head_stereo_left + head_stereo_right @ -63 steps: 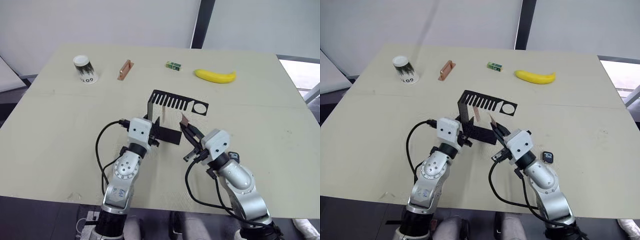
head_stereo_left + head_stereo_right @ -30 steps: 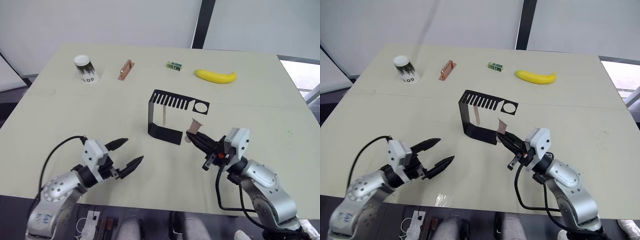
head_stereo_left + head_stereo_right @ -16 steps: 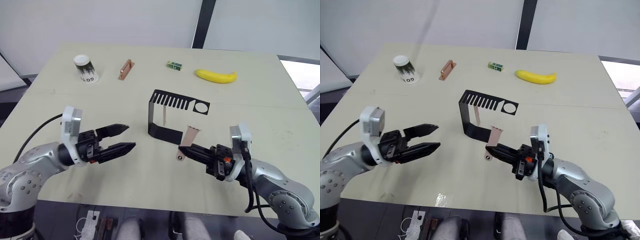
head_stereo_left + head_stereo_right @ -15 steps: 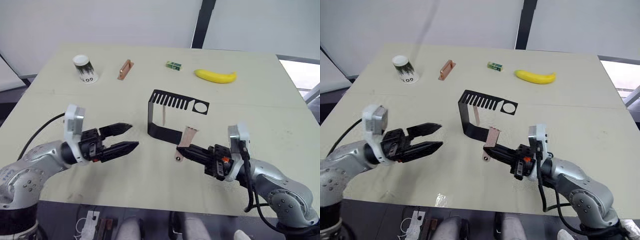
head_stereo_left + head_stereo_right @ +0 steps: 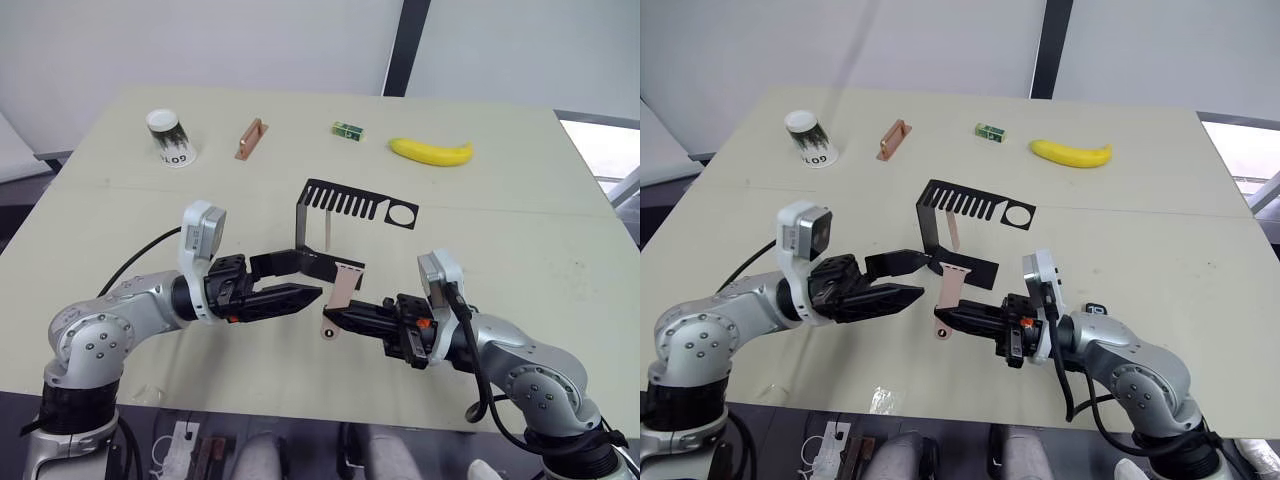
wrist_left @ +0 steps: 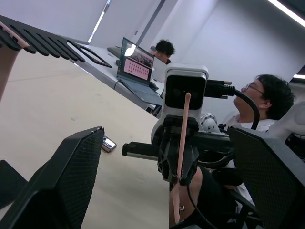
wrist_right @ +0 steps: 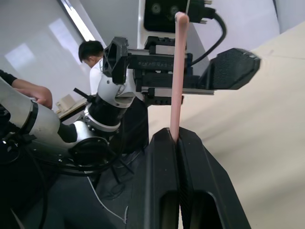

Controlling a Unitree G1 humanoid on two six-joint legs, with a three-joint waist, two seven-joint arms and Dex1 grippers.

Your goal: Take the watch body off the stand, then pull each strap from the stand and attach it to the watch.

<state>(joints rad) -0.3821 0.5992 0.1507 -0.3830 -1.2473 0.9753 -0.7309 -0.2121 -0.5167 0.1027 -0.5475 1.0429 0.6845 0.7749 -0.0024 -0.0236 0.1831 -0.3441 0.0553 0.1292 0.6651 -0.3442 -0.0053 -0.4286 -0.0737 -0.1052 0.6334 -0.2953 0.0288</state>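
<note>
The strap [image 5: 338, 296] in play is a pale pink band held upright above the table [image 5: 120, 230], pinched near its lower part between the pressed-together fingers of the right gripper [image 5: 335, 316], with its holed end hanging just below the fingertips and its wider end rising above them. Facing it from the other side, the left gripper [image 5: 305, 278] has its two black fingers spread apart, their tips just beside the band's upper end, which stands at the mouth of that gap; whether either tip touches it cannot be told. In the right wrist view the band [image 7: 176, 76] rises straight out of the closed fingers toward the left gripper beyond it. Just behind both sets of fingertips stands the stand [image 5: 345, 215], its slotted top plate and round hole above its flat foot, and the second strap [image 5: 327, 232] hangs from one of its slots. The watch body [image 5: 1095, 311] lies on the table behind the right gripper's wrist, well apart from the fingertips. Along the far edge of the table sit a paper cup [image 5: 168, 138], a copper-brown block [image 5: 249, 139], a small green box [image 5: 346, 129] and a banana [image 5: 431, 151].
</note>
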